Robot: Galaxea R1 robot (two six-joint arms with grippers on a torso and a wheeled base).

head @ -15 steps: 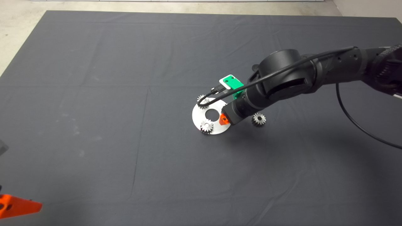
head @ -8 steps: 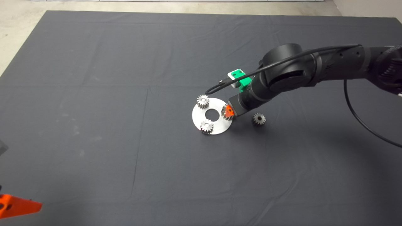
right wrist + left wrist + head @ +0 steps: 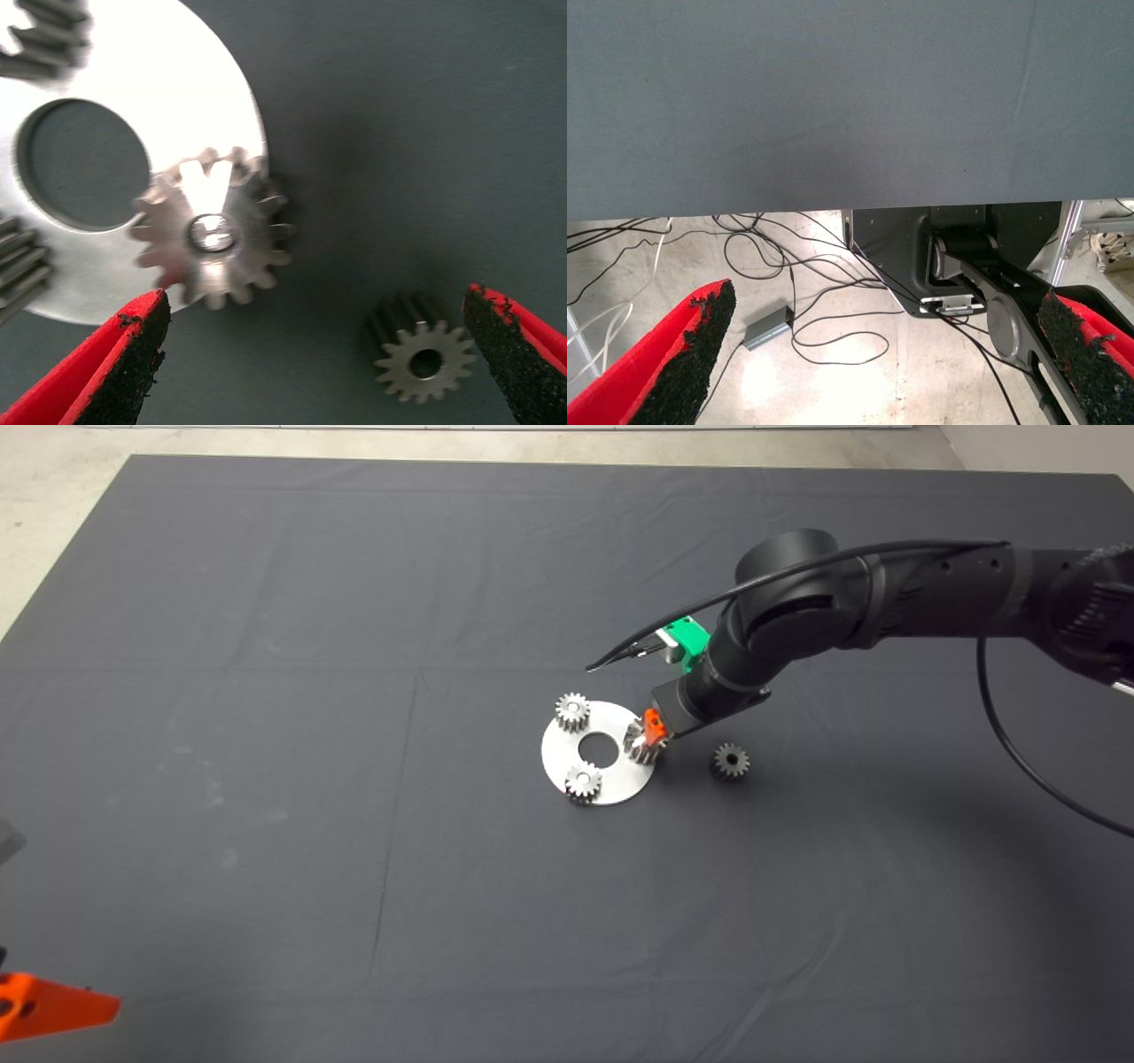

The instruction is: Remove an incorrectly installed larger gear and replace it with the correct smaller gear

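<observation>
The larger gear (image 3: 641,747), shiny with long slanted teeth, sits on the right edge of a round silver plate (image 3: 611,788). In the right wrist view the larger gear (image 3: 217,237) overhangs the plate's rim (image 3: 204,80). The smaller gear (image 3: 730,761), dark grey, lies on the mat just right of the plate, and it also shows in the right wrist view (image 3: 421,359). My right gripper (image 3: 656,733) hovers open right above the larger gear, and its fingertips (image 3: 133,341) stand wide apart. My left gripper (image 3: 49,1005) waits at the lower left edge, open.
Two brighter silver gears (image 3: 573,711) (image 3: 584,781) sit on the plate around its centre hole (image 3: 600,750). The right arm (image 3: 886,607) reaches in from the right with a black cable. The left wrist view shows the mat's edge, floor cables (image 3: 797,292) and a black robot base (image 3: 957,257).
My right gripper has drawn back slightly to the right above the plate's right edge, uncovering most of the larger gear. The gears and plate have not moved.
</observation>
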